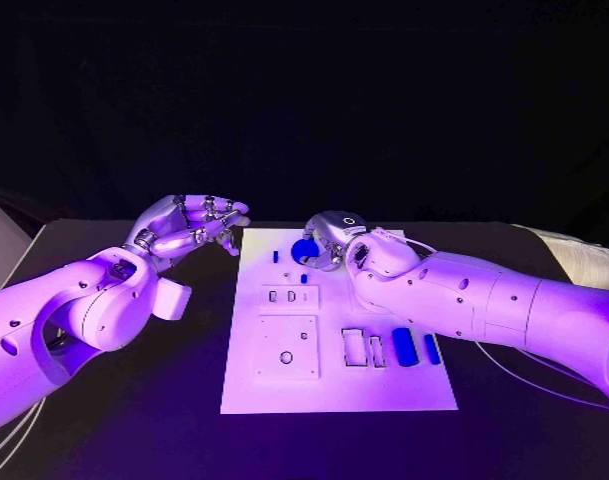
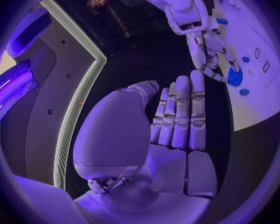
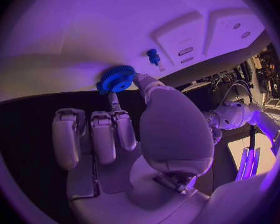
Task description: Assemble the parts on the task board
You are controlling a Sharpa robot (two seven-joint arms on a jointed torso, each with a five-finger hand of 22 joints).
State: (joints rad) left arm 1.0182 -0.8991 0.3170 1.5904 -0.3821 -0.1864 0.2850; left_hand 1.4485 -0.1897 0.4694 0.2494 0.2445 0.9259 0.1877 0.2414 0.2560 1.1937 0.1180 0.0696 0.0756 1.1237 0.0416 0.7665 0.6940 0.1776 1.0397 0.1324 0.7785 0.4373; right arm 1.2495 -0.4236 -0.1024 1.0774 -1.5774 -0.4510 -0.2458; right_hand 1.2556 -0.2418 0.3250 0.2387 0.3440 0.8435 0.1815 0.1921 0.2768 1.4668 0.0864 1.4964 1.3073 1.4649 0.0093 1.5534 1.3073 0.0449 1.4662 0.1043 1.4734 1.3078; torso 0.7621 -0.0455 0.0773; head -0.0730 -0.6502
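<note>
Your right hand (image 1: pixel 336 240) is the one that matters here: it sits over the far end of the white task board (image 1: pixel 336 395), and the blue gear (image 3: pixel 116 78) lies right at its fingertips (image 3: pixel 142 78), on the board near its far edge. In the right wrist view, a thumb and a finger tip meet the gear's toothed rim, so it reads as pinched, though whether the gear is lifted or resting on the board you cannot tell. The gear is a flat round disc with fine teeth and a central hub, so it has no long axis; it lies face-up. Just nearer you than it stands a small blue peg (image 3: pixel 154 56), close to the gear but apart from it.

Your left hand (image 1: pixel 189 225) hovers off the board's left far corner, fingers curled in together, holding nothing. It is farther from the gear.

Near your end of the matte board lie two long blue bars (image 1: pixel 405 346), side by side, running lengthwise along the board, beside raised white blocks with slots.
</note>
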